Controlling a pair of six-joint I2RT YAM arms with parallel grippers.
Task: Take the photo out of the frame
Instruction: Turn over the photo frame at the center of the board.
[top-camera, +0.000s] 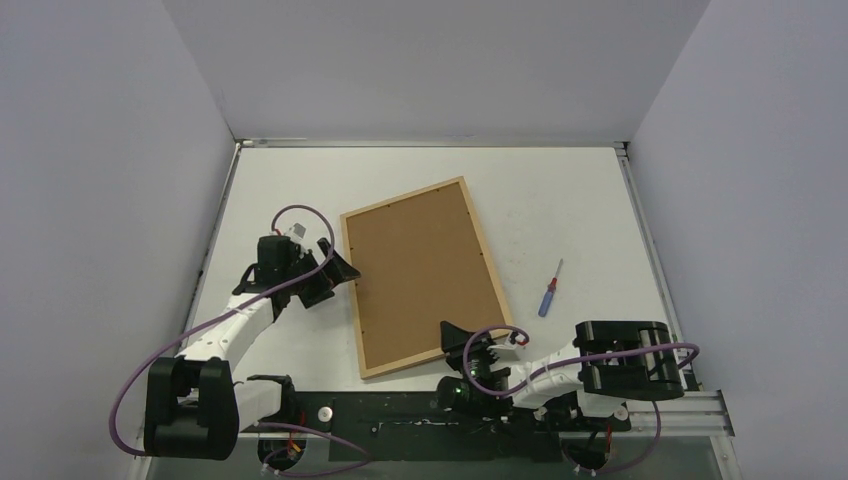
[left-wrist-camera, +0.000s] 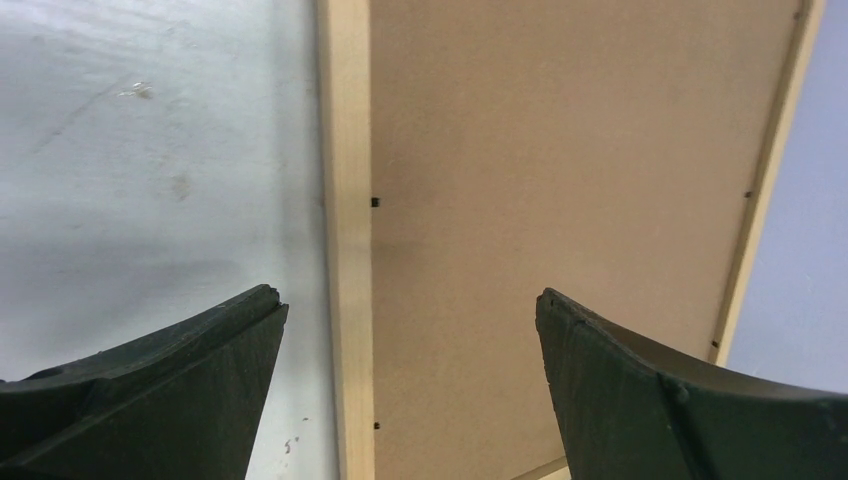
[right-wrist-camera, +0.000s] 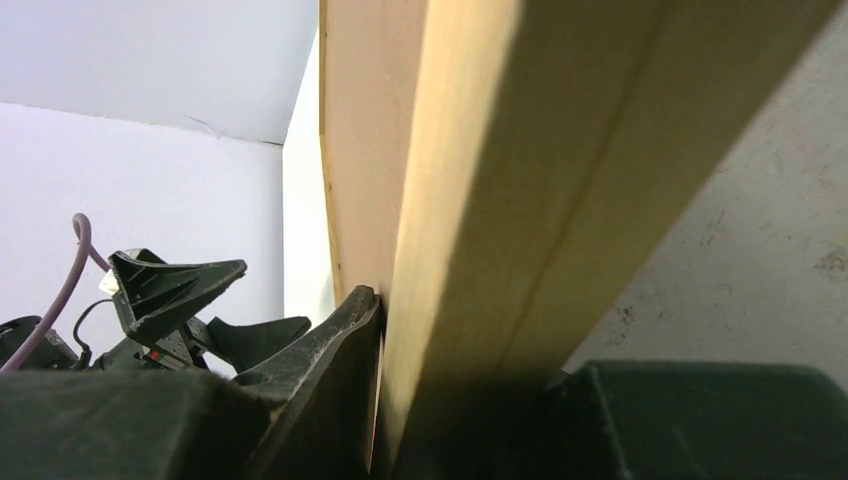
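Gripping arm: the right arm (top-camera: 560, 370) lies low along the near edge of the table (top-camera: 560, 200), forearm pointing left. The right gripper (top-camera: 480, 342) (right-wrist-camera: 470, 350) is clamped on the near short rail of the frame (top-camera: 487, 255) (left-wrist-camera: 348, 150) (right-wrist-camera: 500, 200), close to its right corner.
Left arm (top-camera: 225, 325): stretched forward, wrist turned right.
Left gripper (top-camera: 335, 270) (left-wrist-camera: 410, 300): spread wide, holding nothing. Its 2 fingers straddle the left long rail, 1 over the table, 1 over the backing panel (top-camera: 420, 275) (left-wrist-camera: 560, 150).
Frame place: mid-table, back side up.
Long axis: near to far, with the far end leaning a little left.
Screwdriver (top-camera: 548, 290): right of the frame, apart from it.
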